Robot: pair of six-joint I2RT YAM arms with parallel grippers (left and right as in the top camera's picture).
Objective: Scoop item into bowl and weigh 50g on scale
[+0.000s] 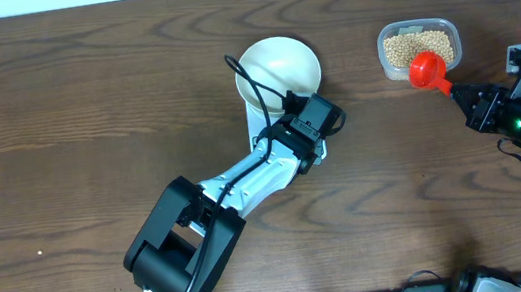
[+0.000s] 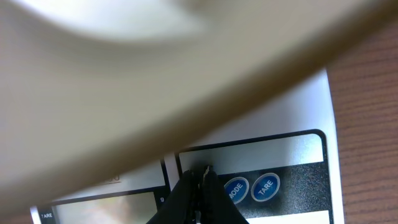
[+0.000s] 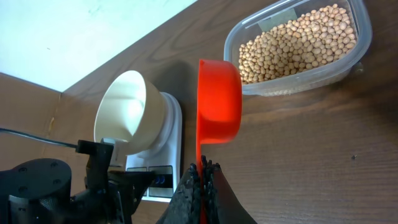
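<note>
Buttons (image 2: 234, 190): blue, reading "MODE" and "TARE".
Left hand (image 2: 204, 174): shut, tips on scale (image 2: 298, 106) beside "MODE".
Right hand (image 3: 202, 168): gripping red scoop (image 3: 219, 102) by its handle.

- Tabletop (image 1: 58, 142): dark brown wood-grain surface.
- Scale (image 3: 173, 137): white unit, resting flat on the tabletop near its centre.
- Tub (image 1: 455, 40): clear plastic, resting on the tabletop, well apart to the right.

Empty white bowl (image 3: 124, 109) on white scale (image 3: 169, 140), tan beans (image 3: 298, 43) in clear tub (image 3: 365, 34)
</note>
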